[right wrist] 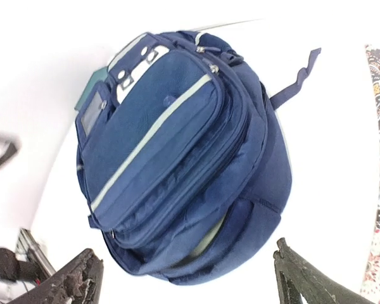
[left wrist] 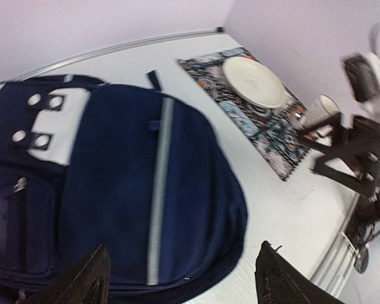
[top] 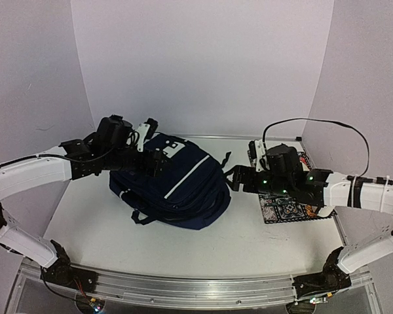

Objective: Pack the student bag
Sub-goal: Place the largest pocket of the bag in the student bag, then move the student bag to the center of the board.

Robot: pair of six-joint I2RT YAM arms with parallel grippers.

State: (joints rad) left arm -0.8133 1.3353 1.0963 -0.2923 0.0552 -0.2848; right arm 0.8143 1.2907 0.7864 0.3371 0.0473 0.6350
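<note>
The white table [top: 249, 242] fills the lower half of the top view, with pale walls behind it. The backpack [top: 177, 186] lies flat on it, left of centre, front face up, with a thin white stripe running diagonally across the navy fabric. Its white patches with dark buckles sit at the upper end, toward the back wall. In the right wrist view the backpack [right wrist: 177, 158] takes up the middle of the frame, and a gap along its lower edge shows something pale inside.

The left arm reaches in from the left edge, and the left gripper [top: 158, 163] sits over the upper left part of the bag. Whether it touches the fabric cannot be told. In the left wrist view its fingers [left wrist: 82, 278] are spread wide with nothing between them but the backpack [left wrist: 126, 190] below. The right gripper [top: 232, 178] is just beside the bag's right edge, its fingers [right wrist: 291, 266] also spread wide and holding nothing.

A patterned mat [top: 285, 209] lies at the right, partly under the right arm. A cream plate [left wrist: 253, 82] rests on the mat [left wrist: 259, 120]. A small teal pad [right wrist: 90, 88] peeks out from under the bag's top end, at the upper left of the right wrist view.
</note>
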